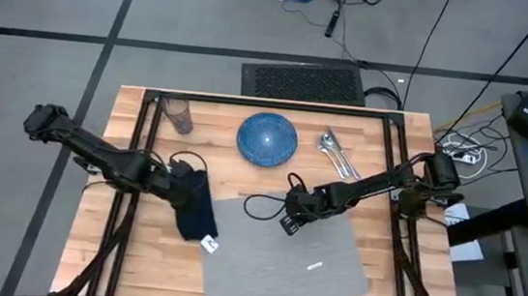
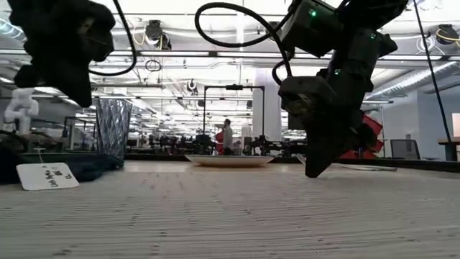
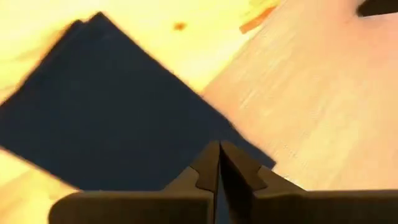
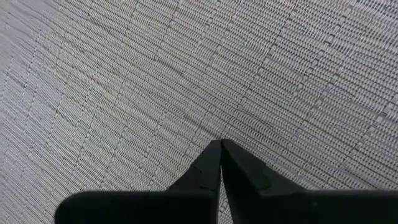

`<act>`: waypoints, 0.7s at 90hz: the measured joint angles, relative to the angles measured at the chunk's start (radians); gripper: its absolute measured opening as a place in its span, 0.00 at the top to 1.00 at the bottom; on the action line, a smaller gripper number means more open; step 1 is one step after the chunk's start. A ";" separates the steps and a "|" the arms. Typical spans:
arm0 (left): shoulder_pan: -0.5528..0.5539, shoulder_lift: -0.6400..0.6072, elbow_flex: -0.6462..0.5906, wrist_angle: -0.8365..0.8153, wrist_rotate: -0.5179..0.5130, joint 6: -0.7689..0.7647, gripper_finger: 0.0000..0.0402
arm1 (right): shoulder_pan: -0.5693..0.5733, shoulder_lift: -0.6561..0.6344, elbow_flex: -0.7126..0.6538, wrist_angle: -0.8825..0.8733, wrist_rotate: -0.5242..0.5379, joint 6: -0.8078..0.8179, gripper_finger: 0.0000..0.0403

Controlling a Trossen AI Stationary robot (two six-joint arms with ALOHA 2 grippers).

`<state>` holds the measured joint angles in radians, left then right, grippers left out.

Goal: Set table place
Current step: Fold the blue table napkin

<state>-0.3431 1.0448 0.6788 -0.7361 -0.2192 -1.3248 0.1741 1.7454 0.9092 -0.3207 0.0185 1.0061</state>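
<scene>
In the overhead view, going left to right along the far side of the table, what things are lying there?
Glass → blue plate → silver cutlery.

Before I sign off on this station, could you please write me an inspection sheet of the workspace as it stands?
Surface: wooden table, bare at its left.
Job's things: grey placemat lies skewed at the near middle; blue plate, glass and cutlery stand along the far edge, off the mat; navy napkin lies at the mat's left edge with a white tag.
Clutter: nothing seen.
Grippers: left claw shut above the napkin; right claw shut over the placemat.
Cables: a black loop by the right arm's wrist.
Surroundings: keyboard and loose wires on the floor beyond.
</scene>
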 joint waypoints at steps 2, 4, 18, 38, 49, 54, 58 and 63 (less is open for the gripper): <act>-0.002 0.005 0.000 0.005 0.000 0.001 1.00 | 0.000 0.000 0.000 0.000 0.000 0.000 1.00; -0.003 0.012 0.000 0.010 0.001 0.002 1.00 | 0.000 0.000 0.000 0.000 0.000 0.000 1.00; -0.027 0.070 0.000 0.024 0.046 0.004 1.00 | 0.000 0.000 0.000 0.001 0.000 -0.004 1.00; -0.074 0.149 0.000 0.025 0.087 -0.024 1.00 | 0.001 -0.023 0.005 0.055 -0.005 -0.017 1.00; -0.094 0.174 0.000 0.023 0.088 -0.064 1.00 | -0.009 -0.038 0.045 0.070 -0.004 -0.056 1.00; -0.103 0.188 0.000 0.021 0.098 -0.076 1.00 | -0.014 -0.038 0.059 0.064 -0.001 -0.073 1.00; -0.108 0.203 0.000 0.020 0.109 -0.077 1.00 | -0.018 -0.038 0.068 0.065 0.000 -0.083 1.00; -0.112 0.224 0.000 0.017 0.122 -0.070 1.00 | -0.024 -0.039 0.076 0.066 0.000 -0.088 1.00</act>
<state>-0.4548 1.2687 0.6788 -0.7193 -0.0968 -1.3950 0.1505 1.7069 0.9848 -0.2550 0.0189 0.9184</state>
